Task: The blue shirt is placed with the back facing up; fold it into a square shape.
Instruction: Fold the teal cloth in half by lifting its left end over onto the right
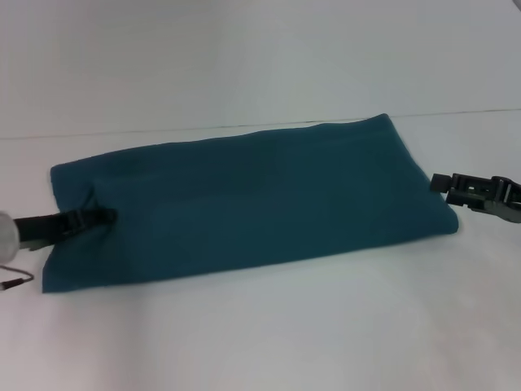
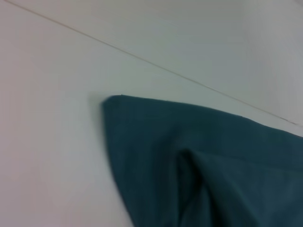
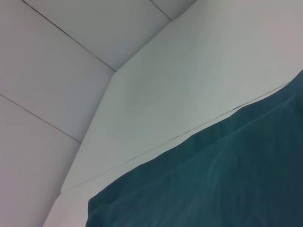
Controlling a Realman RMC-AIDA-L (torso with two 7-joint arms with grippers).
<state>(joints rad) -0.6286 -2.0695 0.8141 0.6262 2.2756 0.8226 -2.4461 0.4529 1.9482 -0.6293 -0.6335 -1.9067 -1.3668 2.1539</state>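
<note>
The blue shirt (image 1: pixel 244 199) lies on the tabletop (image 1: pixel 260 334) as a long band. My left end effector (image 1: pixel 104 217) is open at its left end; my right end effector (image 1: pixel 440 182), whose grip I cannot tell, sits at its right end. Halving to a square remains

The blue shirt (image 1: pixel 252 199) lies flat on the worktop (image 1: pixel 269 334), folded into a long band that runs from the robot's left to its right, its right end farther from the robot than its left. The left gripper (image 1: pixel 98 218) rests over the shirt's left end, where the cloth bunches into a small ridge around it. The right gripper (image 1: pixel 444 182) sits at the shirt's right end, just beside its edge. A wall (image 1: pixel 244 57) rises behind the worktop, beyond the shirt's far edge. Bare worktop lies in front of the shirt.
</note>
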